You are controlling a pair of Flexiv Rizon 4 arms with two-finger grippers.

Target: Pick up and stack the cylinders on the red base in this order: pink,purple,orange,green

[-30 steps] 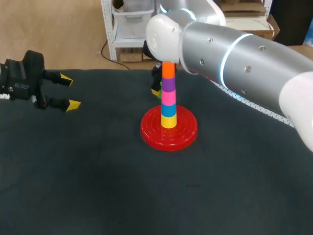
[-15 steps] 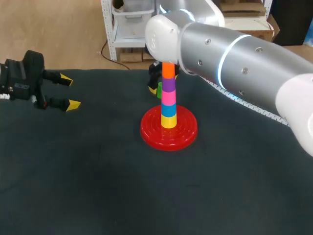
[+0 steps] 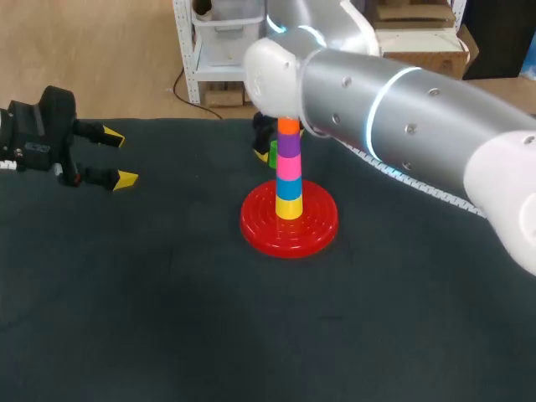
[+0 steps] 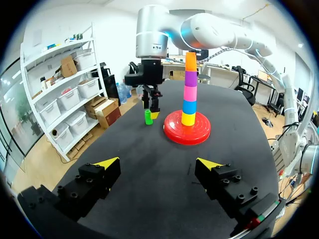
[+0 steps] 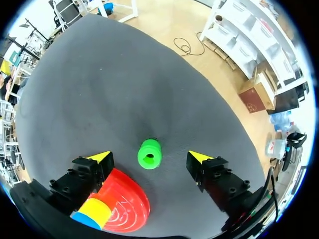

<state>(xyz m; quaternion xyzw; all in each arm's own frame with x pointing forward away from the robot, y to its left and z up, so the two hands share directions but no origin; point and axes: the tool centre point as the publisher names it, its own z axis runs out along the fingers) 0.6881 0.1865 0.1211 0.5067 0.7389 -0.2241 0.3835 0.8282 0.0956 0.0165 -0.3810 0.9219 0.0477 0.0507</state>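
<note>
Hovering over the green cylinder (image 4: 148, 118), my right gripper (image 5: 149, 156) has its jaws spread wide, one yellow tip on either side of the piece and neither one touching it. That cylinder stands upright on the dark table (image 3: 167, 318), just beside the red base (image 3: 260, 230) on its far side as seen from the head view, with a narrow strip of table showing between the two. On the base rises a straight column of five pieces: yellow (image 3: 289, 208) at the bottom, then blue (image 3: 289, 189), pink (image 3: 289, 168), purple (image 3: 289, 146) and orange (image 3: 289, 127) on top. My right arm (image 3: 402, 117) crosses in from the right, passing behind the top of the column, so that its wrist covers part of the orange piece in the head view. My left gripper (image 3: 119, 157) hangs near the left edge of the table, well apart from the base and the green cylinder, its jaws also wide and holding nothing; from its wrist view the base and the column lie ahead of it, across bare table.
</note>
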